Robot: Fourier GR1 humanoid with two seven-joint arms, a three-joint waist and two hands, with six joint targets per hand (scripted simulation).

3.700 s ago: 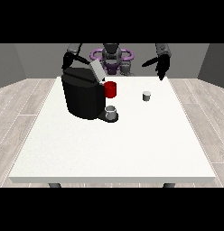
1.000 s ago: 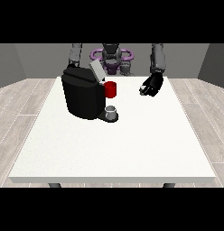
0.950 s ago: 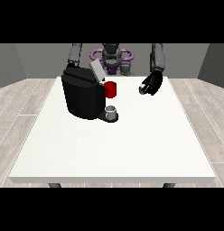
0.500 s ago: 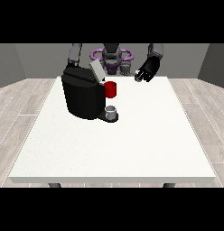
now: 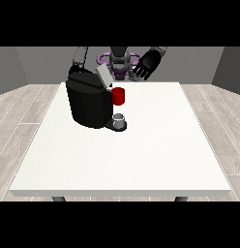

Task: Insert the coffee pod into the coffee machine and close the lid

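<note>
The black coffee machine stands on the white table at the back left, its grey lid tilted open. It has a red part at its front, above a small grey cup on its base. The hand at the view's right is raised above the table's far edge, to the right of the lid, with its fingers curled. A pale bit of the coffee pod shows under them. The hand at the view's left sits mostly hidden behind the machine's top.
The robot's torso stands behind the table's far edge. Wooden floor surrounds the table.
The pod is gone from the table at the right of the machine. The hand at the view's right closed on it, lifted and moved left towards the open lid.
</note>
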